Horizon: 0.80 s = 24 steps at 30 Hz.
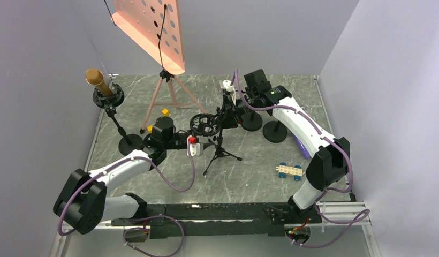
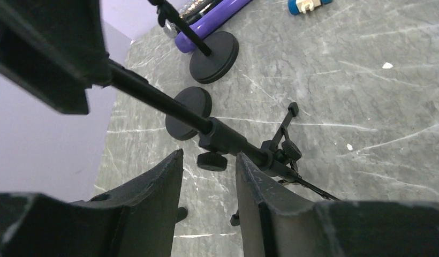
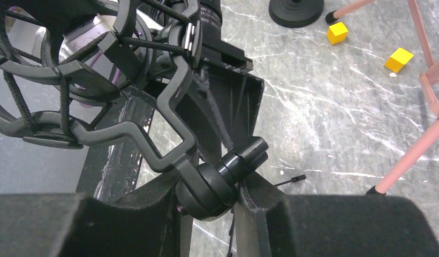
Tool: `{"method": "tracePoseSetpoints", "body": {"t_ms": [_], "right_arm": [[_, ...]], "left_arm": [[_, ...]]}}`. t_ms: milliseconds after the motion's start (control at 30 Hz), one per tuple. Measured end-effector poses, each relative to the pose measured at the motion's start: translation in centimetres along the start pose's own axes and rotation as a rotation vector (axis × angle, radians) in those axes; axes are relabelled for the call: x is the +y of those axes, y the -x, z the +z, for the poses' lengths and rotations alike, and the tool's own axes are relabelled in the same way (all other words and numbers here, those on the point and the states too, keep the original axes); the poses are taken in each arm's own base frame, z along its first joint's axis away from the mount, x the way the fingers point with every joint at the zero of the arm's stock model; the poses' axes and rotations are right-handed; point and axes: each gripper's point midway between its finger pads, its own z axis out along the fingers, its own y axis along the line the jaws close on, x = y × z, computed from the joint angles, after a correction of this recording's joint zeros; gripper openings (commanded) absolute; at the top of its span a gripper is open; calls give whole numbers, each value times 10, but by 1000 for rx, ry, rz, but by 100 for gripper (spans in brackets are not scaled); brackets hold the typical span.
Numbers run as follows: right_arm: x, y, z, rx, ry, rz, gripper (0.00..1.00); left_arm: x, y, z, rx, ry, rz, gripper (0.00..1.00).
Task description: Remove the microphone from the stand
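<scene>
Centre of the marble-pattern table (image 1: pixel 249 179), the tripod mic stand (image 1: pixel 220 152) has both arms on it. The right gripper (image 1: pixel 232 115) is in from the far side, and its wrist camera shows it clamped on the swivel joint (image 3: pixel 212 184) under the shock mount (image 3: pixel 73 69), a finger pressed to either side. From above, that mount's ring (image 1: pixel 204 124) looks empty. Something pale shows through the cords up close, but I cannot tell what.

The left gripper (image 1: pixel 202 144) is well above the table and close to the stand. Its fingers (image 2: pixel 158 187) stand apart with a clear gap, the clamp knob (image 2: pixel 212 159) just past the tips and the stand's pole (image 2: pixel 169 107) crossing above them. Nothing is gripped there.

A gold microphone (image 1: pixel 96 80) sits tilted in the mount of a round-base stand (image 1: pixel 121 128) at the far left, well away from both arms. A purple microphone (image 1: pixel 302 145) lies flat on the table at right, beside a round base (image 2: pixel 214 51).

Also out there are a pink tripod stand (image 1: pixel 169 96), yellow blocks (image 1: pixel 165 112) and a white brick car (image 1: pixel 289 170).
</scene>
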Motion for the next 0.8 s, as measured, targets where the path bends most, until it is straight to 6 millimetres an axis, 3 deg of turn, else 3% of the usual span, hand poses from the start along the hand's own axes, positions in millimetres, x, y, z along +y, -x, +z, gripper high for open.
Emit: {"method": "tracePoseSetpoints", "body": {"t_ms": [233,533,800], "right_arm": [[0,0,0,0,1,0,0],[0,0,0,0,0,-1,0],[0,0,0,1,0,-1,0]], "left_arm": [[-18,-5,10,13,-83,101,39],[-14,-10,17,44,-90,193,44],[-5,-25,20,108,-46,213,34]]}}
